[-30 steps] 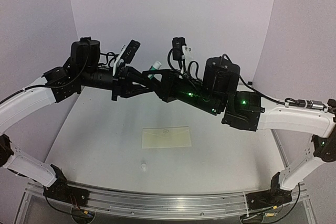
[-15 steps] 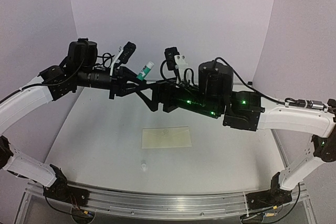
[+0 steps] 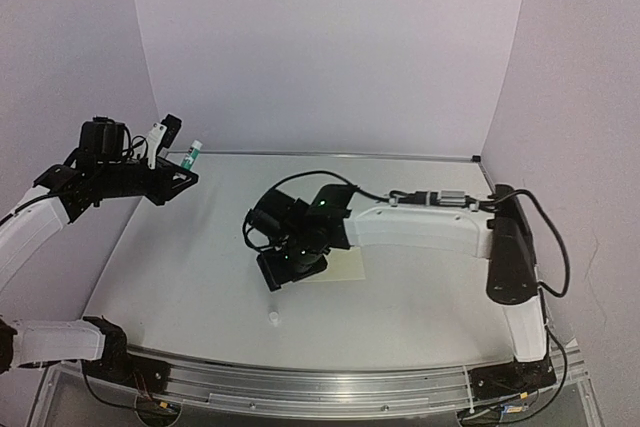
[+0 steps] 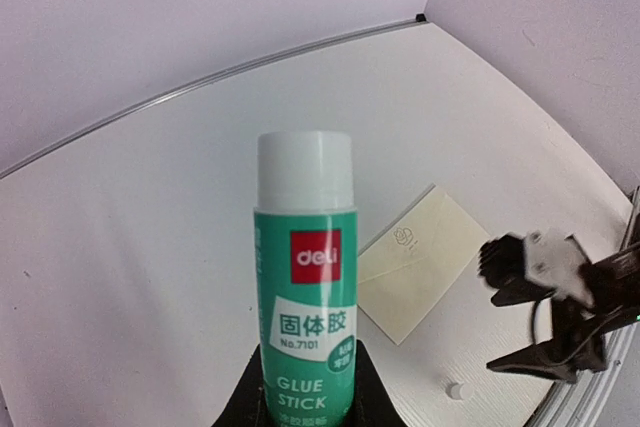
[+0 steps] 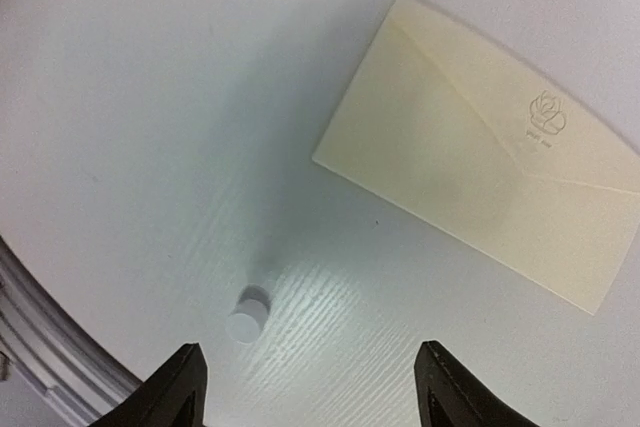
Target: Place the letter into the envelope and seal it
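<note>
The pale cream envelope (image 5: 480, 147) lies flat on the white table, flap down, with a small rose mark near the flap's tip. It also shows in the left wrist view as the envelope (image 4: 425, 260). From above, the envelope (image 3: 348, 269) is mostly hidden by the right arm. My right gripper (image 5: 315, 387) hovers low over the table just beside it, open, with nothing between its fingers. Far to the left, my left gripper (image 3: 178, 173) is raised and shut on a green glue stick (image 4: 303, 277).
A small white cap (image 5: 248, 314) stands on the table near the front edge, close to the right gripper's left fingertip (image 5: 180, 382); it is the cap (image 3: 272, 317) in the top view. The metal rail (image 3: 320, 387) runs along the near edge. Pale walls enclose the back and sides.
The two grippers, close together high above the table, have parted. The left arm swung far left with the glue stick. The right gripper opened and dropped down beside the envelope.
</note>
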`<state>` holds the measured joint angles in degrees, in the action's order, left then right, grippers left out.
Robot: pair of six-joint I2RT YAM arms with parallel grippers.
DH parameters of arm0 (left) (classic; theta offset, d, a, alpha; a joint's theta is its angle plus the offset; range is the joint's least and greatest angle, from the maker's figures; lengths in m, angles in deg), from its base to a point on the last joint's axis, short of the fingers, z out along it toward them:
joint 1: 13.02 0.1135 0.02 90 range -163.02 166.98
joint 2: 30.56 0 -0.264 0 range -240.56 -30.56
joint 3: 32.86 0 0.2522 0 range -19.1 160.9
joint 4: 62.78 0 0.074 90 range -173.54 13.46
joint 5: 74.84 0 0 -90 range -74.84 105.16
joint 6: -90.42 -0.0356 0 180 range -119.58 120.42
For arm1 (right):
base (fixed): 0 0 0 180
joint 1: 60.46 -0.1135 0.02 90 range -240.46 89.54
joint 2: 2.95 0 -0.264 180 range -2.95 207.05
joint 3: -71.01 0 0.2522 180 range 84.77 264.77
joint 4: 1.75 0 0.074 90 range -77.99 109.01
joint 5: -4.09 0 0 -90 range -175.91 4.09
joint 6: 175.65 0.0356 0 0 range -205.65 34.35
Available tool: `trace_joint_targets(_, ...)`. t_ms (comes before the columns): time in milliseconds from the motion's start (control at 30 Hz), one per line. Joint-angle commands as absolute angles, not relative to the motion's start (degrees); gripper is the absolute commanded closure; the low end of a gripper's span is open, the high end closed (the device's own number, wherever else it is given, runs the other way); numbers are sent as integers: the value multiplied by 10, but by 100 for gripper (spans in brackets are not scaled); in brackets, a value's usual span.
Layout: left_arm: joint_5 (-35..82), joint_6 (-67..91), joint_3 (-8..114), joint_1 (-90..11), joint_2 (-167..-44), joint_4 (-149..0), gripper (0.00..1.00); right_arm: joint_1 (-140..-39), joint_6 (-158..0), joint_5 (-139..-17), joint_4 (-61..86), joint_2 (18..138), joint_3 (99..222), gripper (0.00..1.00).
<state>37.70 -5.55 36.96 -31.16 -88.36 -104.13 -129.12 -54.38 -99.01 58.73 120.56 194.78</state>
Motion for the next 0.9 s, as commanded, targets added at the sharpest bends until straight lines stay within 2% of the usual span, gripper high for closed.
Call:
trace_joint_targets(0,382,-48,352,-303,-843,-1026,100,-1314,-505,-972,691,1274,2043,26)
trace_joint_targets(133,399,-51,339,-303,-833,-1024,100,-1333,-511,-963,725,1332,2105,29)
trace_joint_targets(433,418,-47,328,-303,-827,-1013,100,-1339,-503,-949,735,1371,2113,47)
trace_joint_targets(633,420,-45,330,-303,-831,-1014,100,-1338,-520,-969,736,1398,2135,52)
trace_joint_targets(800,425,-43,336,-303,-836,-1012,100,-1339,-530,-986,735,1412,2154,67)
trace_joint_targets(867,427,-42,338,-303,-838,-1013,100,-1338,-532,-991,735,1414,2157,68)
